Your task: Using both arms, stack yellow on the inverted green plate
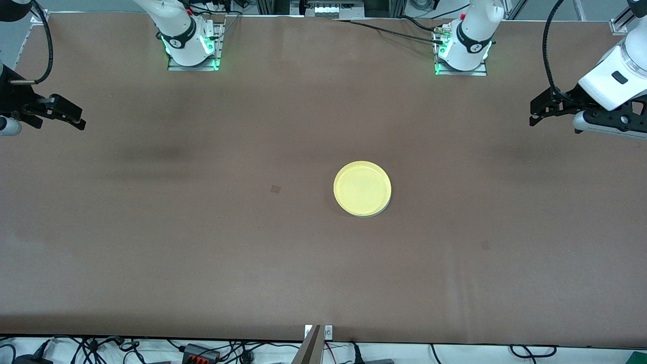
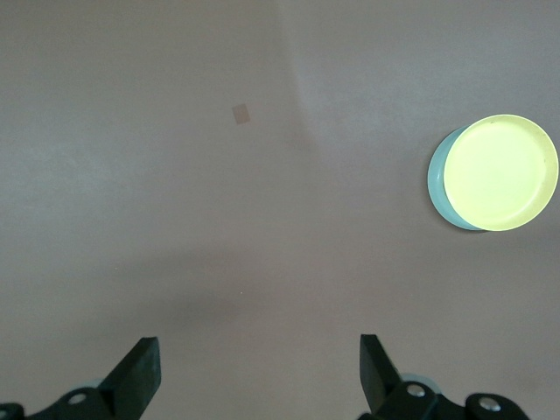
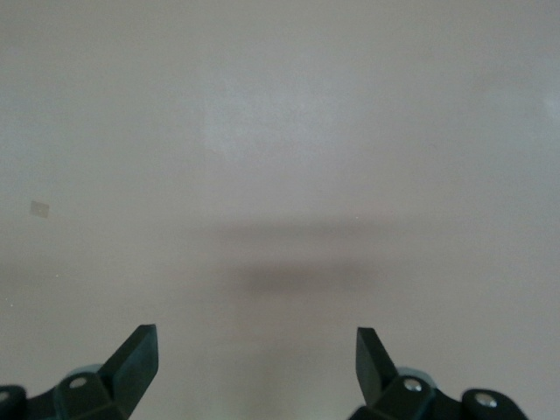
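The stacking looks finished: the yellow plate [image 1: 362,188] sits on top of the green plate [image 2: 437,179] near the middle of the counter [image 1: 202,253], a little toward the left arm's end. From the front view only a thin pale edge of the lower plate peeks out along the side nearer the camera, while the left wrist view shows a crescent of green sticking out from under the yellow one, so the two are slightly off centre but touching and flat. Whether the green plate is upside down cannot be told, since only its edge shows. As a judgement, nothing seems left to do beyond the arms parking. The left end effector [image 1: 540,108] hangs over the counter's edge at the left arm's end, well apart from the plates, its fingers [image 2: 140,372] spread wide and holding nothing. The right end effector [image 1: 71,117] hangs over the right arm's end of the counter, likewise spread wide in its wrist view [image 3: 254,363] and empty, with only bare counter beneath it. Both arms appear to be waiting, pulled back to the sides.
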Available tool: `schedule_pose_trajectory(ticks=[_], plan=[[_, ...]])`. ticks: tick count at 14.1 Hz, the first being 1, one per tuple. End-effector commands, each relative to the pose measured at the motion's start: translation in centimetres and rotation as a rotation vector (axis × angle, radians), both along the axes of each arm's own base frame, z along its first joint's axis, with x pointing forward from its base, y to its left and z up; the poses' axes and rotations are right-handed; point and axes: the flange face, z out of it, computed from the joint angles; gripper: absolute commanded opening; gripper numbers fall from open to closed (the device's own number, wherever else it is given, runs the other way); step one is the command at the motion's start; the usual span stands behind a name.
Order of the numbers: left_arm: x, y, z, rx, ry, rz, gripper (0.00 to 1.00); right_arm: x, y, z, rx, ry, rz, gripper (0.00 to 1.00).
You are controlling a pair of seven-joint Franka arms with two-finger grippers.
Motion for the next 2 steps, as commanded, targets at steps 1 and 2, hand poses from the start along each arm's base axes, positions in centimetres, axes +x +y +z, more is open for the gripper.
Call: schedule_pose_trajectory(ticks=[1,2], plan=[[0.24,-0.16,0.42,-0.017,0.001,-0.013,1.00,-0.72,-0.36,0.56,-0.012,-0.010,0.013,1.00],[0.24,-0.16,0.42,-0.017,0.001,-0.013,1.00,-0.70,-0.36,0.57,-0.012,-0.011,0.013,1.00]])
